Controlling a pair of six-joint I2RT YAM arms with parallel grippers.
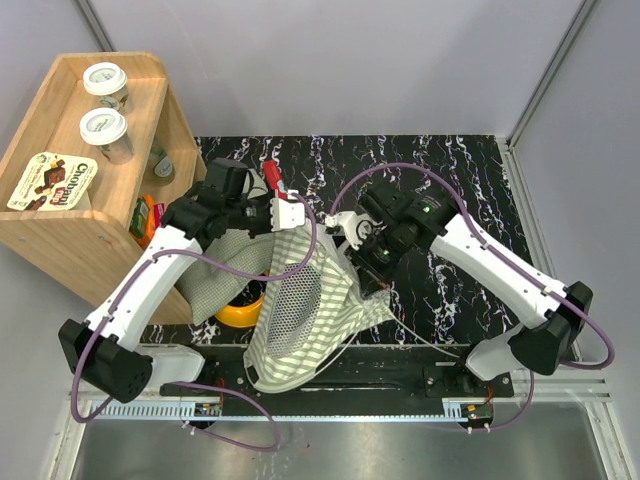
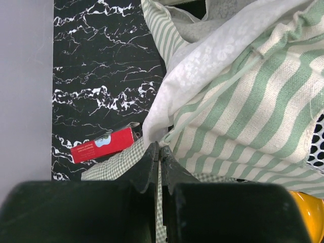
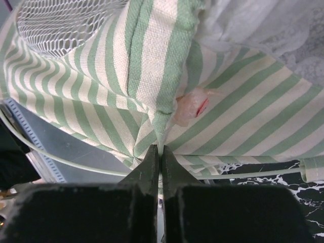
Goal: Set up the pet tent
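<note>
The pet tent (image 1: 300, 310) hangs as a loose green-and-white striped bundle between my two arms, its round mesh window (image 1: 300, 298) facing up. My left gripper (image 1: 285, 212) is shut on the tent's upper edge. In the left wrist view the gripper (image 2: 159, 148) pinches where the white lace curtain (image 2: 202, 66) meets the striped cloth (image 2: 243, 121). My right gripper (image 1: 355, 237) is shut too. In the right wrist view that gripper (image 3: 160, 150) clamps a fold of the striped cloth. The mesh window (image 3: 61, 20) lies upper left.
A checked cushion (image 1: 215, 280) and a yellow object (image 1: 240, 313) lie under the tent. A red box (image 1: 272, 178) rests on the black marble mat (image 1: 470, 180). A wooden shelf (image 1: 60, 235) carrying cups stands at left. A loose pole (image 1: 425, 342) trails toward the right arm's base.
</note>
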